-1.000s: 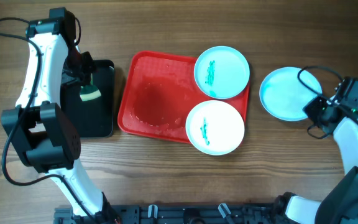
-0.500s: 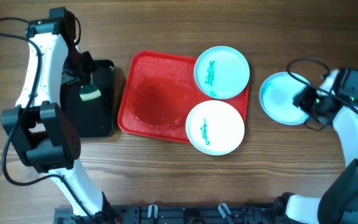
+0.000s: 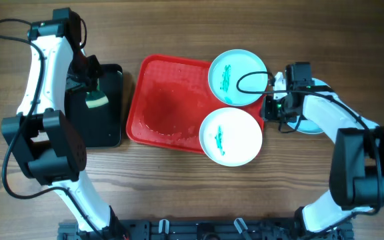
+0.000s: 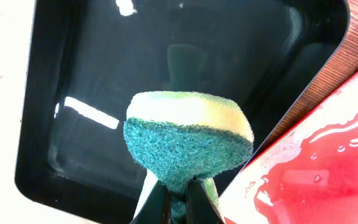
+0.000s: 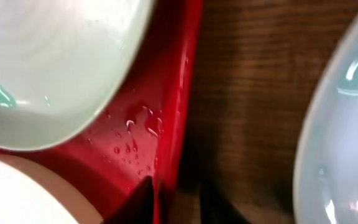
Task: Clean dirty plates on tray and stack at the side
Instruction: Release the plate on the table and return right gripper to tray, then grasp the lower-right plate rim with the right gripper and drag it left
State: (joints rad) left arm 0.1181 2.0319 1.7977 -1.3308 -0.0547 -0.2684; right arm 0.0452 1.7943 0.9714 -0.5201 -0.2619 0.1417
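The red tray [image 3: 169,100] holds two plates with teal smears, one at its back right corner [image 3: 238,77] and one at its front right [image 3: 230,135]. A third, clean pale-blue plate [image 3: 312,120] lies on the table to the right, partly under my right arm. My right gripper [image 3: 270,107] is open at the tray's right rim [image 5: 166,112], its fingers [image 5: 182,202] on either side of the rim, between the smeared plates [image 5: 55,62] and the clean plate [image 5: 347,137]. My left gripper [image 3: 93,90] is shut on a green-and-yellow sponge [image 4: 188,134] above the black tray.
A smaller black tray [image 3: 102,133] stands left of the red tray, with water on its floor [image 4: 229,50]. The red tray's left floor [image 4: 316,168] is wet. A black cable [image 3: 249,80] loops over the back plate.
My right arm has swung left from the clean plate on the table to the red tray's right rim. The left arm and sponge have not moved.
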